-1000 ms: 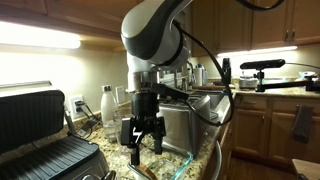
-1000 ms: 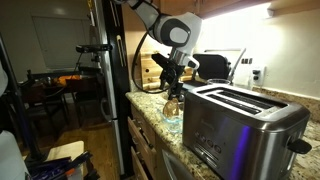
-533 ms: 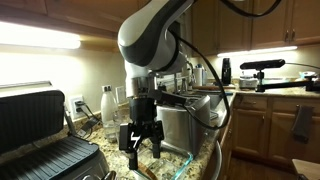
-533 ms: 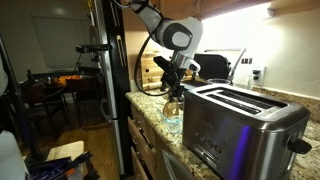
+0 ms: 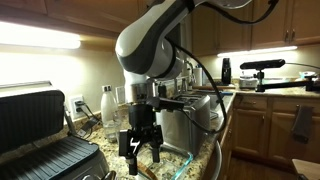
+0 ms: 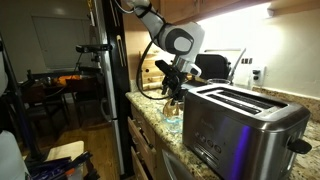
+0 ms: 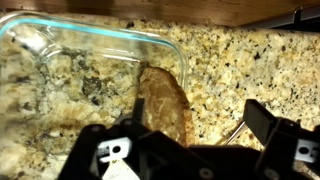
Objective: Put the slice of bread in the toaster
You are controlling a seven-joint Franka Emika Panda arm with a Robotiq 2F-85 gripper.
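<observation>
In the wrist view the slice of bread, tan and golden-brown, lies in the right end of a clear glass dish on the speckled granite counter, leaning against its wall. My gripper is open just above it. One finger is at the slice's left edge and the other is out over the counter to its right. In both exterior views the gripper points down beside the shiny steel toaster, whose top slots are empty.
A large black ribbed contact grill stands open on the counter to one side. A white bottle and wall outlets are behind. The counter edge drops off beside the toaster. Cabinets hang overhead.
My gripper has come down a little toward the glass dish, still open. The bread and toaster have not moved.
</observation>
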